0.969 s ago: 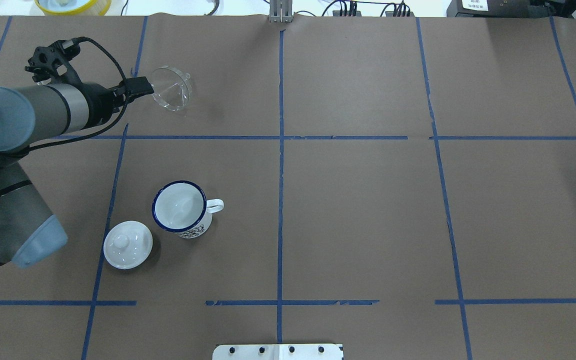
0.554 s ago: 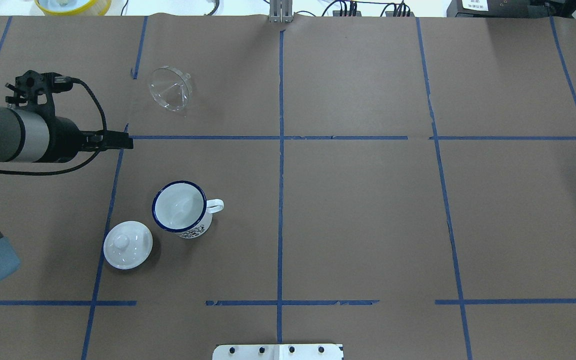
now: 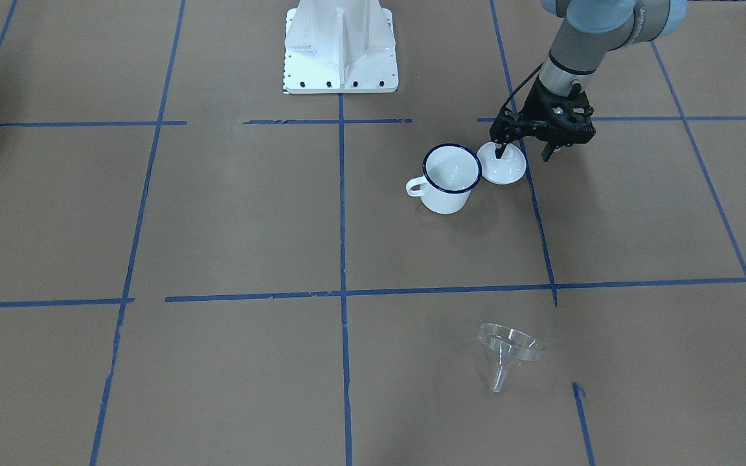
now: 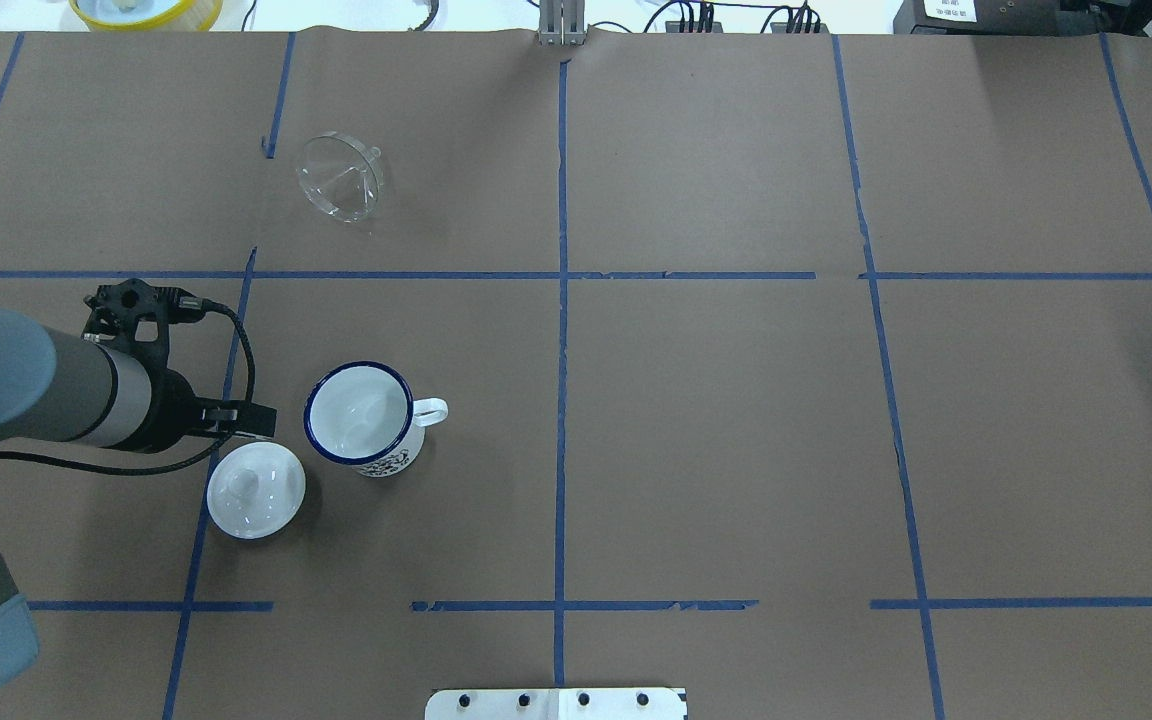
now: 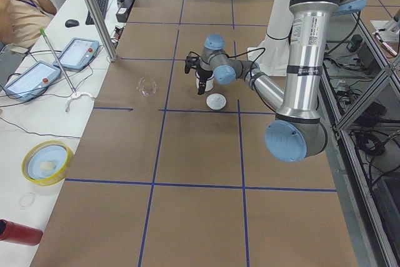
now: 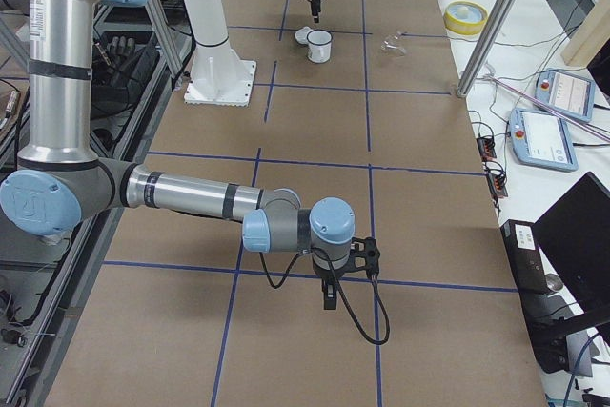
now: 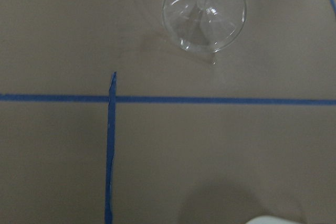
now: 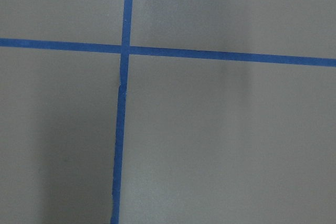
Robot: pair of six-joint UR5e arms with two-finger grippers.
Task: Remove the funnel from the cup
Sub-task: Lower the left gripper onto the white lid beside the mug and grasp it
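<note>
The clear funnel (image 4: 339,190) lies tipped on the brown table, far from the cup; it also shows in the front view (image 3: 508,349) and the left wrist view (image 7: 203,11). The white cup (image 4: 364,415) with a dark blue rim stands upright and empty, handle to the right (image 3: 451,178). My left gripper (image 3: 523,153) is open and empty, hovering just left of the cup, over the far edge of a white lid (image 4: 256,490). My right gripper (image 6: 329,297) shows only in the exterior right view, far from these things; it is empty, but I cannot tell whether it is open.
The round white knobbed lid (image 3: 502,165) sits beside the cup, on the side away from the handle. The robot base (image 3: 340,45) stands at the table's near edge. A yellow bowl (image 4: 146,10) sits beyond the far left edge. Blue tape lines cross the table.
My left gripper has drawn back from the funnel's rim toward the robot and now hovers by the lid and cup. The funnel, cup and lid have not moved.
</note>
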